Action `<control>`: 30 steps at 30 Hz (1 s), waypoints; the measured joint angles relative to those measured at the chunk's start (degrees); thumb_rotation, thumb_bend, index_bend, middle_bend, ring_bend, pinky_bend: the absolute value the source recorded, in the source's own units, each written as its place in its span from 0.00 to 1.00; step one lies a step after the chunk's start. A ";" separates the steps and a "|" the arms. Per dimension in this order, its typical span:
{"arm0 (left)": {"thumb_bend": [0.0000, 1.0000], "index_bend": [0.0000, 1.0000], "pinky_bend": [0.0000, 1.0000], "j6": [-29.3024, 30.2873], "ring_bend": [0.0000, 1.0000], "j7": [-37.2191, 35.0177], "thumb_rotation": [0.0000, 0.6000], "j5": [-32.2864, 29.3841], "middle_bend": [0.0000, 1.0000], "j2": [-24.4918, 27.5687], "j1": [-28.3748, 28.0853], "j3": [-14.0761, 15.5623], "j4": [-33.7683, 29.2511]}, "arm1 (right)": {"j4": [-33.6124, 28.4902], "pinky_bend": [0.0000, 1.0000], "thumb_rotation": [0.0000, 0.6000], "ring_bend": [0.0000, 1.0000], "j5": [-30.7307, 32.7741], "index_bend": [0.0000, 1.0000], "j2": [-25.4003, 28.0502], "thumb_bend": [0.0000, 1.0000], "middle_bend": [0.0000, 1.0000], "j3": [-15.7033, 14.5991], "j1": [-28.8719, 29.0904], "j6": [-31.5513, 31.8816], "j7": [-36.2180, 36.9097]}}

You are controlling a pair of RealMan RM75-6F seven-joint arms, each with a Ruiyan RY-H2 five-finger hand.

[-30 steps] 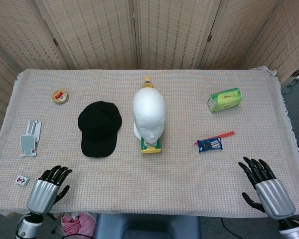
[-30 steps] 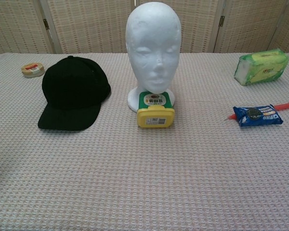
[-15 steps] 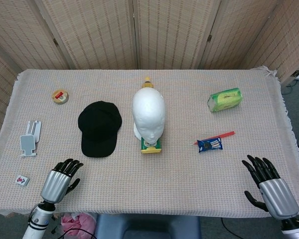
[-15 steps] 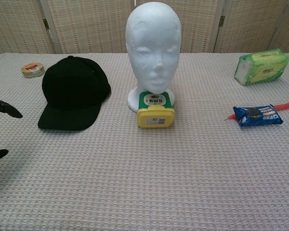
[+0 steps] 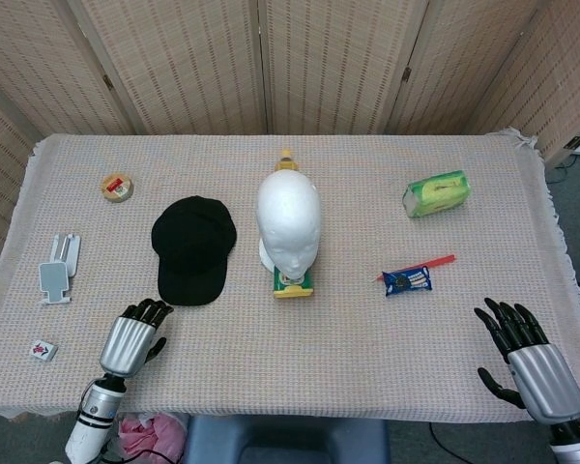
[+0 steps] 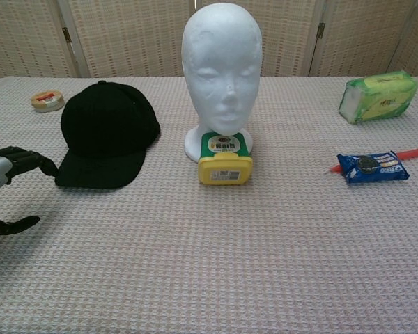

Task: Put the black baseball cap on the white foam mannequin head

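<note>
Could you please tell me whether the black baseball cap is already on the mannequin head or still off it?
Off. The black baseball cap lies flat on the table cloth beside the bare mannequin head, untouched by the left hand.

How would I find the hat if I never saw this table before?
Look for the tall white foam mannequin head in the middle of the table. The black baseball cap lies flat beside it, on the side of the robot's left hand. It is the only all-black thing lying on the cloth.

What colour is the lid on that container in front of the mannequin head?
Yellow; the container has a green label above it. Clearest in the chest view.
</note>
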 measured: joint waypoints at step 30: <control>0.24 0.38 0.49 -2.40 0.31 5.79 1.00 -7.03 0.37 -7.75 -5.18 -3.32 7.70 | 0.49 0.00 1.00 0.00 -2.80 0.00 1.44 0.24 0.00 -0.70 -1.03 2.52 1.96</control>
